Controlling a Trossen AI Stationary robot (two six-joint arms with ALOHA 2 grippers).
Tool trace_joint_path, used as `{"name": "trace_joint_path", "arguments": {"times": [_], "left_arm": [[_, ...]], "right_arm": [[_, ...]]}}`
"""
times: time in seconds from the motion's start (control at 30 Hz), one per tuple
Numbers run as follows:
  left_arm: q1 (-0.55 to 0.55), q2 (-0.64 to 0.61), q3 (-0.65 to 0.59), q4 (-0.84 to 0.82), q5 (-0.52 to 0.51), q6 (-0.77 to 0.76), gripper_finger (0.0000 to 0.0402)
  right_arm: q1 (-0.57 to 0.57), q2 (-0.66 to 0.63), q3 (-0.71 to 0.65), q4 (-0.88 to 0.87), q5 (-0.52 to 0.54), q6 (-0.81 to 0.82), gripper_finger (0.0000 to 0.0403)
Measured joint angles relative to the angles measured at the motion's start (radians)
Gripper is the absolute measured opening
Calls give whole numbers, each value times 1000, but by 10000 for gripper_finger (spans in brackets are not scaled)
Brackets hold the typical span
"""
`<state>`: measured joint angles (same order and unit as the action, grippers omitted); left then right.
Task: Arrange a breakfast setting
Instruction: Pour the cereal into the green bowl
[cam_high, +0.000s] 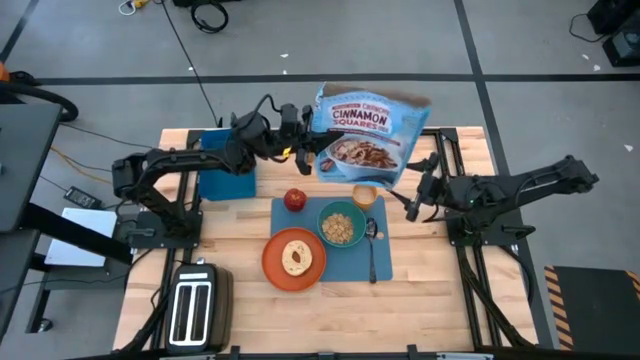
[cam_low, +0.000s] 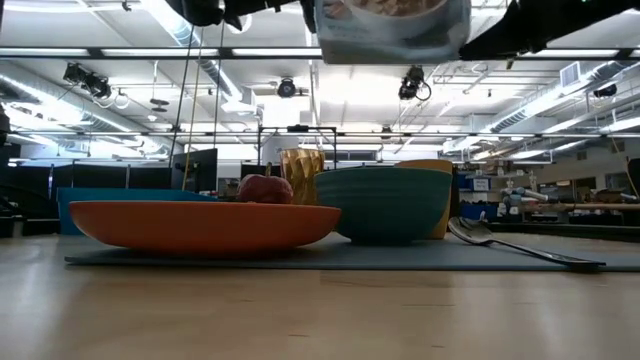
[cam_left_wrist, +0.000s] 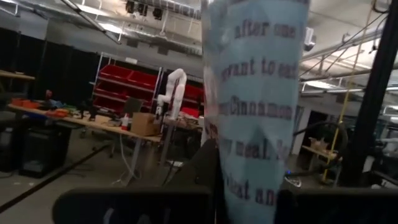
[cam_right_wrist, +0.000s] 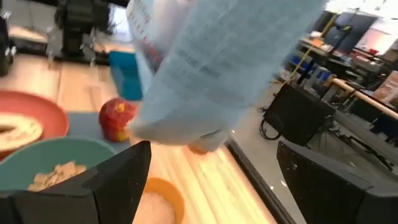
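On the blue placemat rest an orange plate bearing a round bread, a teal bowl with cereal in it, a metal spoon, an orange cup and a red apple. A light-blue cereal bag hangs in the air over the mat's far edge, held by my left gripper. My right gripper is open, raised just right of the cup, touching nothing. The low view shows the bag's underside above the bowl. My left gripper pinches the cereal bag's left side edge between its two fingers, coming roughly level from the table's left. In the left wrist view the thin bag runs up between the fingers. The bag is lifted clear, tilted so its printed front faces up.
A deep blue bin stands at the far left of the table, under the left arm. A silver toaster sits at the near left corner. Bare wood lies right of the mat and along the near edge.
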<state>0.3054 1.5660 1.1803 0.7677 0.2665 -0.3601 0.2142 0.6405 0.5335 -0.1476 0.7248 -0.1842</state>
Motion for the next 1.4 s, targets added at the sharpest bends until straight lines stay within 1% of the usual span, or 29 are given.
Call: {"name": "trace_joint_path", "arguments": {"times": [0.07, 0.13, 0.27, 0.33, 0.47, 0.7, 0.8, 0.87, 0.93, 1.03, 1.1, 1.17, 1.27, 1.33, 1.4], "left_arm": [[-3, 2, 0, 20, -8, -3, 14], [-6, 1, 0, 28, -9, -11, 14], [-18, 1, 0, 25, -23, -21, 14], [-25, -2, 2, 24, -27, -14, 14], [-35, -6, 6, 11, -28, 2, 14], [-43, -4, 5, -16, -6, 3, 14], [-44, -6, 5, -16, 21, -13, 14], [-46, -5, 4, -16, 27, -18, 14], [-46, -4, 2, -5, 32, -18, 14], [-41, -7, -1, 7, 38, -10, 14], [-28, -11, -2, -10, 55, 9, 14], [-15, -16, -4, -14, 69, 27, 14], [5, -17, -4, -12, 70, 57, 14], [11, -17, -4, -13, 65, 99, 14], [8, -6, -2, -8, 61, 147, 14]], "right_arm": [[0, 23, 0, 2, -7, -3, 356], [0, 46, -2, 28, 16, -7, 355], [2, 75, -2, 150, 76, -85, 355], [3, 77, -3, 206, 81, -130, 354], [3, 57, -5, 289, 89, -157, 354], [3, -2, -5, 310, 105, -112, 354], [3, -25, -5, 370, 136, -112, 354], [2, -44, -4, 365, 138, -126, 354], [3, -56, -2, 323, 127, -121, 354], [12, -75, -1, 210, 112, -95, 354], [32, -94, 6, 127, 98, -48, 354], [51, -116, 48, -29, 57, 54, 354], [66, -126, 138, -274, -38, 232, 354], [72, -125, 196, -377, -80, 289, 354], [75, -125, 242, -411, -95, 295, 354]]}}
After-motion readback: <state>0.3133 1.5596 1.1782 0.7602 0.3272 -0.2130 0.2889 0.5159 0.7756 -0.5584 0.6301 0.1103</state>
